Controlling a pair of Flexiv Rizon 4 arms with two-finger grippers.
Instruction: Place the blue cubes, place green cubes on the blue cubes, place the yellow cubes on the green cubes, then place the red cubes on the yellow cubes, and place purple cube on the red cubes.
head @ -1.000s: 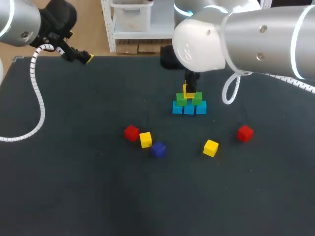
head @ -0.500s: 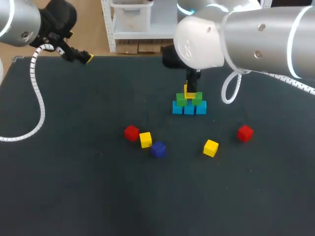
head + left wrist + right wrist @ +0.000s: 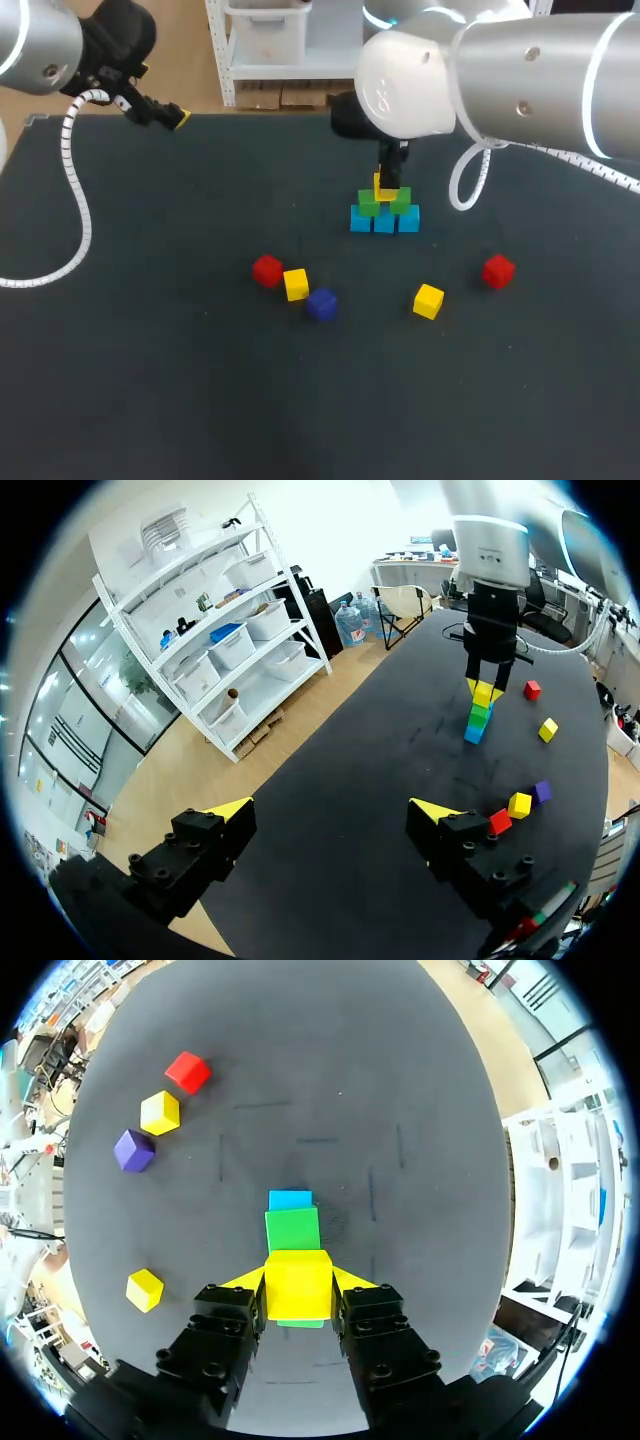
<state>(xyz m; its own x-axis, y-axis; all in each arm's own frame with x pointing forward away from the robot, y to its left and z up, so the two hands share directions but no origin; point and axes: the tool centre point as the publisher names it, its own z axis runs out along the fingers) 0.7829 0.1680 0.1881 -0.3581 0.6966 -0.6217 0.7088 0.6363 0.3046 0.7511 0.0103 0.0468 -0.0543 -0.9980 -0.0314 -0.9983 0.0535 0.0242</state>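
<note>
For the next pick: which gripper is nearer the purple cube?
Right. The right gripper holds a yellow cube over the stack, beyond the purple cube; the left gripper is at the far-left corner.

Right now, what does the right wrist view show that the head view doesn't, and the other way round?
Right wrist only: the right pincer clamping the held yellow cube from both sides. Head only: the left pincer, far left, and the red cube right of the stack. Both: the purple cube and two loose yellow cubes.
</note>
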